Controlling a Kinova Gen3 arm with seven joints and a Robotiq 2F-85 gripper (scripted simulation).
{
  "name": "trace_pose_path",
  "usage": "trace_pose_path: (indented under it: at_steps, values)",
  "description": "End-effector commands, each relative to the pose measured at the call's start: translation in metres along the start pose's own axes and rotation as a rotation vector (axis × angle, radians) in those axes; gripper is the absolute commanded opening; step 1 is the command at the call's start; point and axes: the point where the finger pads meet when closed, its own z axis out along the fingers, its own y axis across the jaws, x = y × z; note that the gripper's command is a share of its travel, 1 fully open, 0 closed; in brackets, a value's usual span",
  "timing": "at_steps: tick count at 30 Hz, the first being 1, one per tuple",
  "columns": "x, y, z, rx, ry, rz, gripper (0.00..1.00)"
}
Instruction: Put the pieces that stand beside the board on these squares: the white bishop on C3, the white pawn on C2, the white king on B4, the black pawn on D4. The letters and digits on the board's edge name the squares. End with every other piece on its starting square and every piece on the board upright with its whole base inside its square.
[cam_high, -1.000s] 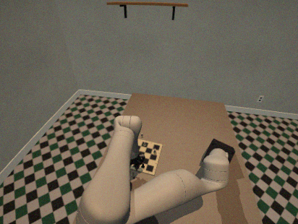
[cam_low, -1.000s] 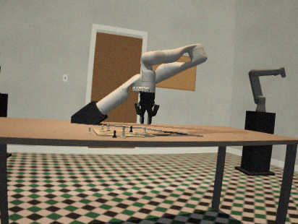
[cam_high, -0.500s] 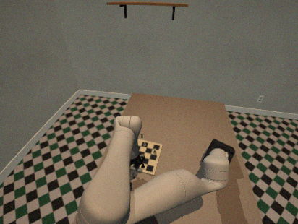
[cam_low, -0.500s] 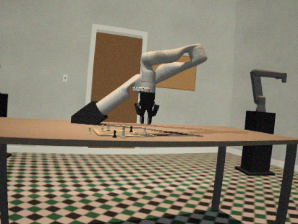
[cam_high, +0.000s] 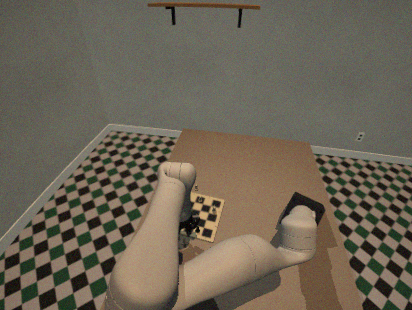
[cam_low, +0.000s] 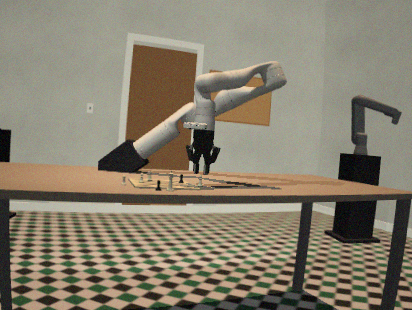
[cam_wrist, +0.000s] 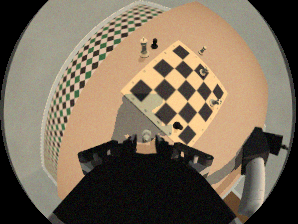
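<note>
The small chessboard (cam_wrist: 176, 90) lies on the brown table and also shows in the top view (cam_high: 207, 216). My gripper (cam_low: 202, 169) hangs just above the table at the board's near left edge, fingers partly open. A white piece (cam_wrist: 145, 137), probably the bishop, stands on the table right under and between the fingertips, and I cannot see the fingers touching it; it also shows in the exterior view (cam_low: 200, 180). A taller white piece (cam_wrist: 145, 46) and the black pawn (cam_wrist: 154, 44) stand together beside the board's far corner. A small white piece (cam_wrist: 202, 50) stands beside the far edge.
One dark piece stands on the board near my gripper (cam_wrist: 178, 124), and two white ones toward the right edge (cam_wrist: 216, 103). My own arm (cam_high: 165, 240) hides much of the board in the top view. The arm's black base (cam_high: 302, 205) sits at the right.
</note>
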Motion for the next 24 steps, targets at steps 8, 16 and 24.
trace_pose_path:
  at_steps: [8,16,24]
  values:
    - [-0.001,0.001,0.021,-0.003,-0.004,0.001,0.37]
    - [-0.001,0.001,0.028,-0.003,-0.004,0.001,0.37]
    - [-0.001,0.001,0.029,-0.003,-0.004,0.001,0.37]
